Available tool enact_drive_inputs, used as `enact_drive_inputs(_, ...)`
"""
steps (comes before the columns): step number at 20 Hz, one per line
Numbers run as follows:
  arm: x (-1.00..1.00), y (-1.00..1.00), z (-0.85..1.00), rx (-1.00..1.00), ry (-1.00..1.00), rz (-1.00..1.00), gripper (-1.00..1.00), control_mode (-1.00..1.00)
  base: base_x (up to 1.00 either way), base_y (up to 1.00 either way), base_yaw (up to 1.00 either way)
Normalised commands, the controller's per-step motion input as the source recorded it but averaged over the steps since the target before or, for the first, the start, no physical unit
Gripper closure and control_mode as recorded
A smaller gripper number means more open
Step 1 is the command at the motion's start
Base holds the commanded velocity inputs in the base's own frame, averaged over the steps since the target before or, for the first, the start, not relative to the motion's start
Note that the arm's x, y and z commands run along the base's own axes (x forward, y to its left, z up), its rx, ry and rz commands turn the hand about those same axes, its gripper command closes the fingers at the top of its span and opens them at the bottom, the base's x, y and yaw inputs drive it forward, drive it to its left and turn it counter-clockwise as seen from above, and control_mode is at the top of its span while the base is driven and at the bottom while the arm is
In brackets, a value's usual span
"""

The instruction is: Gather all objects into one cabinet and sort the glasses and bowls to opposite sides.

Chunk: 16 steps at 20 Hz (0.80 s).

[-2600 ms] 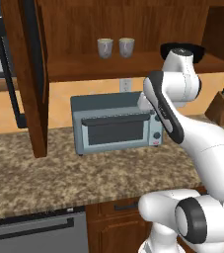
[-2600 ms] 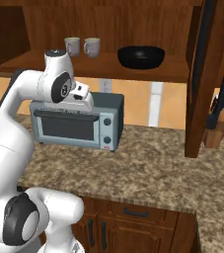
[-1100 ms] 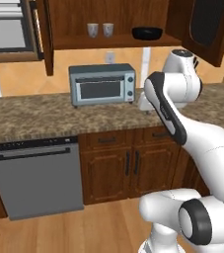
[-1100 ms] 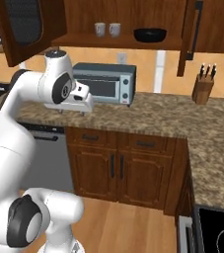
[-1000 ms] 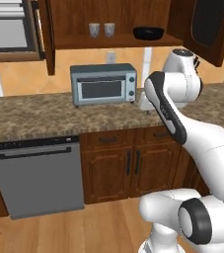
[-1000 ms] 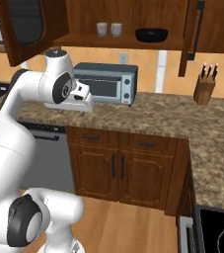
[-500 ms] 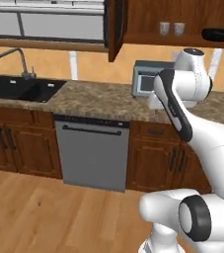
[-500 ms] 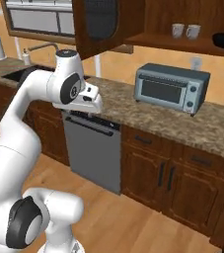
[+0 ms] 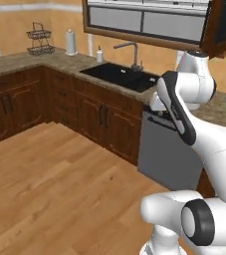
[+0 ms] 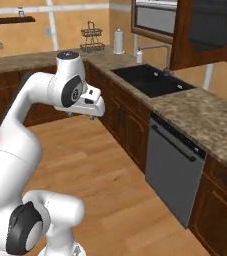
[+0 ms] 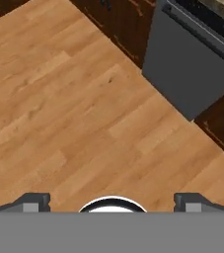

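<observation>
Wooden floor lies under the hand, whose jaws stand wide apart with nothing between them; the gripper points down at the boards. Just beyond stands a grey dishwasher under the speckled worktop, then a black sink. The cabinet hangs above the worktop, its inside hidden.

Countertop: you see speckled brown granite running along the wall and around the corner.
Sink: black basin set into it, faucet behind.
By the corner: you find a paper towel roll, a small bottle and a wire rack standing on it.
Floor: light wood planks.
</observation>
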Motion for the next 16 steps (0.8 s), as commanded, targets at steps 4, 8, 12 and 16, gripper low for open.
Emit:
enact_drive_inputs(4,0.00,0.00,0.00,0.00,0.00,0.00,-1.00,1.00,-0.03,0.05,0.77)
enact_drive_inputs(8,0.00,0.00,0.00,0.00,0.00,0.00,-1.00,1.00,0.00,0.06,0.73)
enact_drive_inputs(12,0.00,0.00,0.00,0.00,0.00,0.00,-1.00,1.00,0.04,0.04,0.70)
enact_drive_inputs(16,0.00,0.00,0.00,0.00,0.00,0.00,-1.00,1.00,0.40,0.04,0.37)
